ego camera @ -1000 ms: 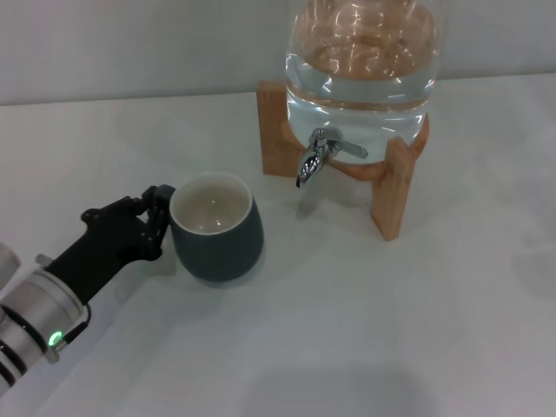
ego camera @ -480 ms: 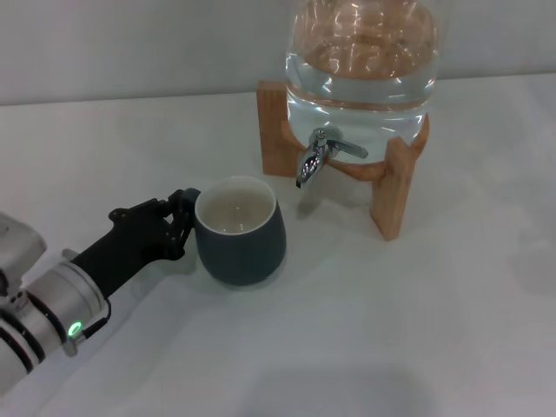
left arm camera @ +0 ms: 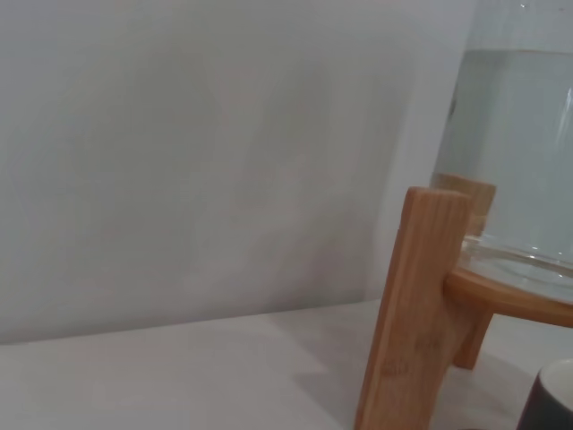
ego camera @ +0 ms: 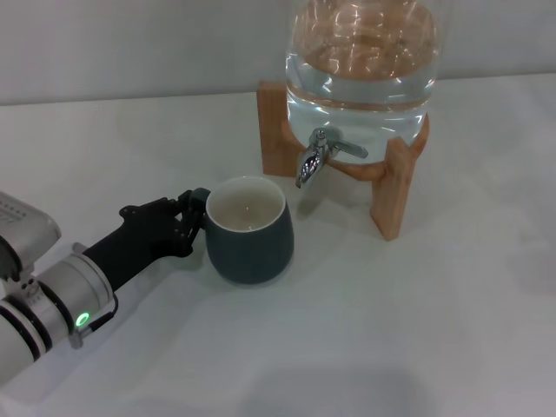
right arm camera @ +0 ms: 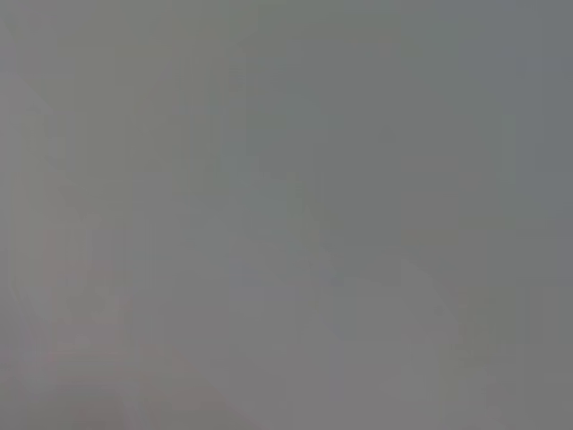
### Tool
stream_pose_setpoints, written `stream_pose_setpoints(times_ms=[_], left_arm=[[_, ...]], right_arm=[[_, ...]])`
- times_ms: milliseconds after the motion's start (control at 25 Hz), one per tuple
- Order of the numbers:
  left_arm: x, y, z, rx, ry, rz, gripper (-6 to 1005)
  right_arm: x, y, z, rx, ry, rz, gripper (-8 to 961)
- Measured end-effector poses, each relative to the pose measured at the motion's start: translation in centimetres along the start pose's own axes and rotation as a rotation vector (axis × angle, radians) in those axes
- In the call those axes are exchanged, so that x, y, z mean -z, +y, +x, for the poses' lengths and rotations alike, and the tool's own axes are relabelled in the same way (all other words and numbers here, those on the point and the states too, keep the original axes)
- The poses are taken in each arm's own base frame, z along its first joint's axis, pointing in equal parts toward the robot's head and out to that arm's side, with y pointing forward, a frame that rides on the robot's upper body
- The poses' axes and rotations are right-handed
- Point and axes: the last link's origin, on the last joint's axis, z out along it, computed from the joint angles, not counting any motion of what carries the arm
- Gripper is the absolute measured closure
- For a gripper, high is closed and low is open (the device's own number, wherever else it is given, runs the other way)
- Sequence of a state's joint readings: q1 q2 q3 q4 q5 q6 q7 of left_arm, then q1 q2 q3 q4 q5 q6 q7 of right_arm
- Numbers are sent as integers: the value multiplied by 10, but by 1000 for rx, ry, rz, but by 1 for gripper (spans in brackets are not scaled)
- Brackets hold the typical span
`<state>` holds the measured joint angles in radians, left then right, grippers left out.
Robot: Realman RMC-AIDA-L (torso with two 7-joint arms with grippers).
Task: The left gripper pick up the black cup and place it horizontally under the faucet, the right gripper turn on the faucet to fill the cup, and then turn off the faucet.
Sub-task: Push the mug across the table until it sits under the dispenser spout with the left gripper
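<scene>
Near the faucet (ego camera: 314, 160), my left tool (ego camera: 188, 221) is closed on the handle of the upright, empty black cup (ego camera: 250, 231); the jug (ego camera: 360, 61) holds water.

cups: 1 black cup (ego camera: 250, 231) | faucets: 1 faucet (ego camera: 314, 156) | jugs: 1 glass jug (ego camera: 360, 61) | stands: 1 wooden stand (ego camera: 395, 187)
</scene>
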<state>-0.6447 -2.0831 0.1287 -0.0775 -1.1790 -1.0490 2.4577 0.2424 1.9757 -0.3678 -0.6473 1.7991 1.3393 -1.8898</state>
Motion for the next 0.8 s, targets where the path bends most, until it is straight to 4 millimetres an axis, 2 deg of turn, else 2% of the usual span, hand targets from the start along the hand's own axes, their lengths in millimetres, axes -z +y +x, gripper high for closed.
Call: stream_pose_setpoints(times_ms=[800], left_arm=[[-14,9,5,-27,-22,-39,848]], right_arm=[[0,0,0,0,2,-2,104]])
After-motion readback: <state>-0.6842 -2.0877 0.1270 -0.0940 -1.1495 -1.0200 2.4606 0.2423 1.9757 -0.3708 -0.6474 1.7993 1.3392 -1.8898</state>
